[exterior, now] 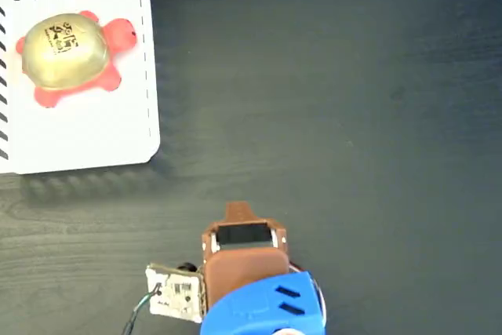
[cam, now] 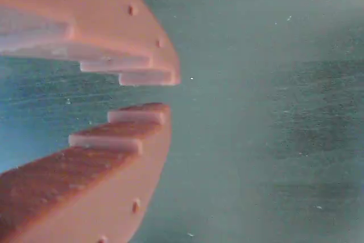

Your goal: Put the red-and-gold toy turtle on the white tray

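Jaws nearly closed, empty, over bare table; turtle sits on tray, so reaching again might knock it off.

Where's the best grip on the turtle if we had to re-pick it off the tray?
Probably from straight above, fingers across the gold shell. The red-and-gold toy turtle lies flat on the white tray, dome up, and the shell is its tallest part. I'd close across the narrower width, between the red feet, avoiding the thin head at the right. The gripper is empty, jaws slightly apart.
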`<control>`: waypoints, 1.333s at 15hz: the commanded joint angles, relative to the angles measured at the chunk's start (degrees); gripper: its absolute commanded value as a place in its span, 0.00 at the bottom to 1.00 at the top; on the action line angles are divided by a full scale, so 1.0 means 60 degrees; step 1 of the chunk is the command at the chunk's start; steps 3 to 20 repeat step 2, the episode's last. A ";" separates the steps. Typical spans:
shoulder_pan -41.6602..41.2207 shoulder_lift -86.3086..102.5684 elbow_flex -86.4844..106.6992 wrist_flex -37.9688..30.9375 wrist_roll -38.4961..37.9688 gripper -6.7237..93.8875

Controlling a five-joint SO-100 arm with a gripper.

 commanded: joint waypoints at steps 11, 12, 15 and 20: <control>0.0029 0.0044 -0.0103 0.0088 0.0015 0.07; 0.0029 0.0044 -0.0103 0.0088 0.0015 0.07; 0.0029 0.0044 -0.0103 0.0088 0.0015 0.07; 0.0029 0.0044 -0.0103 0.0088 0.0015 0.07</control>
